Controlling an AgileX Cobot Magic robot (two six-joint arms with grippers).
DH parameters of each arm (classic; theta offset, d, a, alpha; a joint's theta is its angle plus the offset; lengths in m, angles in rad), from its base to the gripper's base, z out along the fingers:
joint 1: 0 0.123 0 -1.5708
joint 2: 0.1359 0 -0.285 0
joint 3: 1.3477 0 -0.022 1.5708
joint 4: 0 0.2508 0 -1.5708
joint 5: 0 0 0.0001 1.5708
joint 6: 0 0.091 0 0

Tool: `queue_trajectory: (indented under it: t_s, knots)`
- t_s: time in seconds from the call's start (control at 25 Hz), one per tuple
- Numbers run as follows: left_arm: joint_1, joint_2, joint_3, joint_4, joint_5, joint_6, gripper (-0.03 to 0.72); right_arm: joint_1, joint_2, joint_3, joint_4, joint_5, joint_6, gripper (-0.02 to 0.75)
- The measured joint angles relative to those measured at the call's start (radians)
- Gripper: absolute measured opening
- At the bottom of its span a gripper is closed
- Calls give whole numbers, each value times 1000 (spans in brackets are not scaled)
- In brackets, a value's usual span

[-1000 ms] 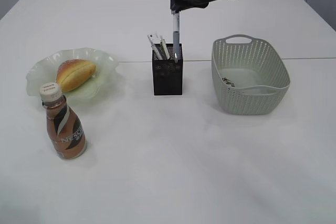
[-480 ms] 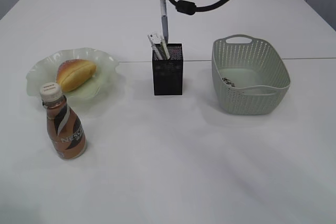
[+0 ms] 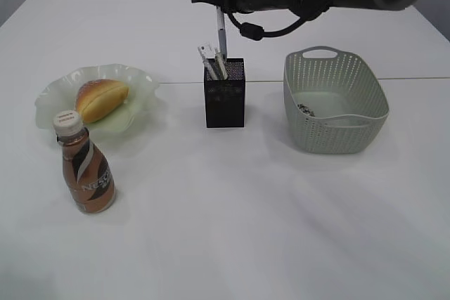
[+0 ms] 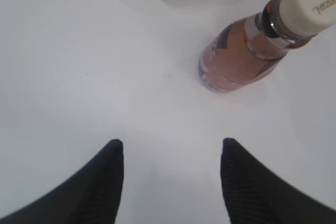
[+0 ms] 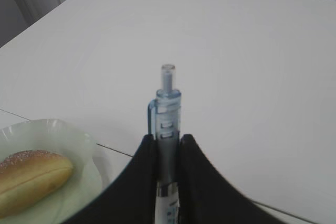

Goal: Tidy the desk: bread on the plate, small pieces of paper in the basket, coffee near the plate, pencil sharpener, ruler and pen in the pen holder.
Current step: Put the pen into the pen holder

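The right wrist view shows the right gripper (image 5: 167, 145) clamped on the pen (image 5: 167, 124); only the left wrist view shows the left gripper (image 4: 170, 153) spread apart near the coffee (image 4: 247, 48).

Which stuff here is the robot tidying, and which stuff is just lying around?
For the job: bread, plate, coffee, pen in the right gripper, pen holder, basket, desk.
Just lying around: nothing that I can see.

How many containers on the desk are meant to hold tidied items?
3: plate at left holding the bread, pen holder in the middle, basket at right.
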Motion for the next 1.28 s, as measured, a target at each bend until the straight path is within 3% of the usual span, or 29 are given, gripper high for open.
queue_trajectory:
  t_s: [0.68,0.88,1.0,1.2,1.28]
  knots:
    - [0,0,0,3,-15,0,433,-9,114,0,-92,-58,0,62]
    - [0,0,0,3,-15,0,433,-9,126,0,-94,0,0,71]
    - [0,0,0,3,-15,0,433,-10,126,0,-95,7,0,119]
    - [0,0,0,4,-15,0,433,-11,126,0,-95,11,0,324]
    - [0,0,0,6,-15,0,433,-11,125,0,-95,16,0,357]
